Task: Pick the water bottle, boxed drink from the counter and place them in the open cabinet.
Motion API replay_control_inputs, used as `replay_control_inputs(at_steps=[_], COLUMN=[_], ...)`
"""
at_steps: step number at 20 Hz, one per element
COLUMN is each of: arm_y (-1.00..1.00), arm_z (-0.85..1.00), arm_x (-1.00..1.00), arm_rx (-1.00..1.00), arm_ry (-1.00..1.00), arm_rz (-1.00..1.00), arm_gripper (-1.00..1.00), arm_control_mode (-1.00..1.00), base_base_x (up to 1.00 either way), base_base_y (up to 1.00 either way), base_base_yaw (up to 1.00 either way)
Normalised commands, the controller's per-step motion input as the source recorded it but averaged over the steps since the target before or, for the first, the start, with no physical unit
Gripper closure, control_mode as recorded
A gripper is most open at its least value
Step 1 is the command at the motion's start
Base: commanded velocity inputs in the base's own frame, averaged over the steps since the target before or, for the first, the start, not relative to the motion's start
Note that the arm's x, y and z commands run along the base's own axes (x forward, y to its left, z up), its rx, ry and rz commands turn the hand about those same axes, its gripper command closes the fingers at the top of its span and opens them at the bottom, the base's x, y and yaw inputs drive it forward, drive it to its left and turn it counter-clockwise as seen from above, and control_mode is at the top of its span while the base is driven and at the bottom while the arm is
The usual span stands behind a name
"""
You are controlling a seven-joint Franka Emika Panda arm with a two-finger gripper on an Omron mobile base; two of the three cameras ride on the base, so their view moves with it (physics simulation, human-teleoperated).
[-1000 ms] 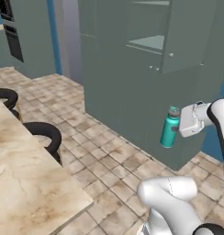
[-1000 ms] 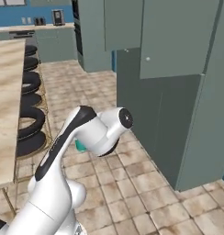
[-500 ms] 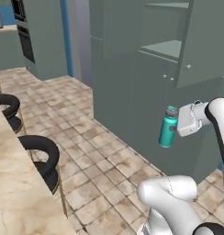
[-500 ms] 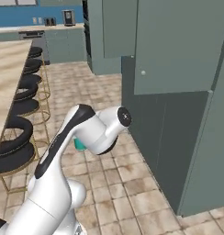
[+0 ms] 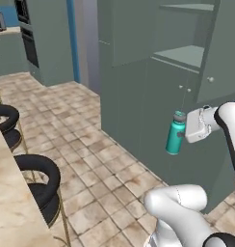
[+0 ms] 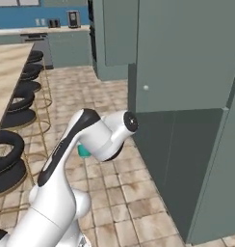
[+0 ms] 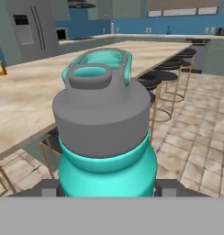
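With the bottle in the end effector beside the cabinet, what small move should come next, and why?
Probably lift. The end effector holds the water bottle upright in front of the closed lower doors, while the open cabinet shelf sits well above it. Raising the bottle to shelf height should come before pushing it inward.

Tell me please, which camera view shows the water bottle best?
The left base view: the whole water bottle is visible there, upright in the gripper. The hand view shows its cap and upper body very close. The right base view shows a small teal part behind the arm.
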Motion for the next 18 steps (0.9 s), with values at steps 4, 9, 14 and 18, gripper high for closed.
replay_control_inputs(at_steps=[4, 9, 14, 18], arm_y=[0.00, 0.00, 0.00, 0.00], arm_z=[0.00, 0.00, 0.00, 0.00], arm_x=[0.00, 0.00, 0.00, 0.00], arm_rx=[0.00, 0.00, 0.00, 0.00], arm_ry=[0.00, 0.00, 0.00, 0.00], arm_rz=[0.00, 0.00, 0.00, 0.00], arm_gripper=[1.00, 1.00, 1.00, 1.00], arm_control_mode=[1.00, 1.00, 1.00, 1.00], base_base_x=[0.65, 0.82, 0.91, 0.83], base_base_y=[0.22, 0.15, 0.09, 0.00], base_base_yaw=[-0.23, -0.16, -0.04, -0.07])
